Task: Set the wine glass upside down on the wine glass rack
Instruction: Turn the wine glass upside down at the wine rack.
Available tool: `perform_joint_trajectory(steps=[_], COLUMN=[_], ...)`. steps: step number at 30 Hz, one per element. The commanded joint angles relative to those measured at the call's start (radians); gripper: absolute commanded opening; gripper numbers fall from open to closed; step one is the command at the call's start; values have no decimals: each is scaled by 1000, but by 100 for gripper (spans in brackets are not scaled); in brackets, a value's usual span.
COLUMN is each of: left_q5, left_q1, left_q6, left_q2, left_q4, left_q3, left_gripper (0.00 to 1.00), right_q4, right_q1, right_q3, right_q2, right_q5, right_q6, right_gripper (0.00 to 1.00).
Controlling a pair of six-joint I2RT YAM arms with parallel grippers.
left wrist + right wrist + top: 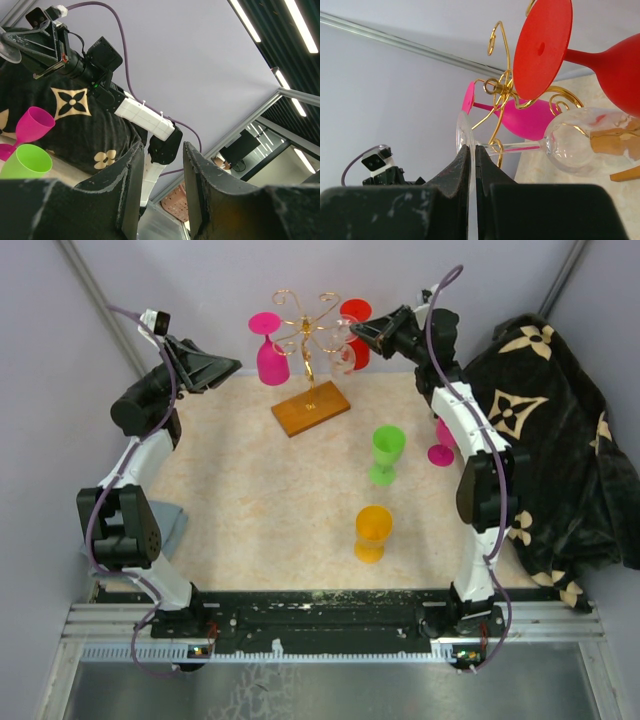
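My right gripper [472,148] is shut on the flat foot of the clear wine glass [580,140]. The glass hangs bowl down beside the wine glass rack [502,90], and its stem passes close to one gold curl. In the top view the right gripper [358,335] sits just right of the rack [310,340], which stands on a wooden base [311,408]; the clear glass [345,352] is there too. A pink glass [270,350] and a red glass [355,330] hang on the rack. My left gripper [232,367] hovers left of the rack, open and empty [162,150].
A green glass [387,453] and an orange glass [373,532] stand upright on the mat. Another pink glass [441,445] stands by the right arm. A black patterned cloth [560,440] lies at the right, a grey cloth [170,525] at the left.
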Motion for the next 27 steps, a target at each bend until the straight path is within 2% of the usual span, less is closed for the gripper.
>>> perform_joint_trajectory(steps=[1,14,27], left_q5=[10,10,9], left_q1=[6,7,7], left_q6=[19,21,22], left_q2=[-38,-40,-37], left_q4=[28,29,30], left_q3=[-7,-11,-16], left_gripper=[43,43,43], right_q4=[123,98,128], right_q1=[25,76,79], right_q3=[42,116,11], right_q2=[-20,33,-51], right_q5=[8,-31,-35], right_q6=[23,15,16], right_gripper=[0,0,0])
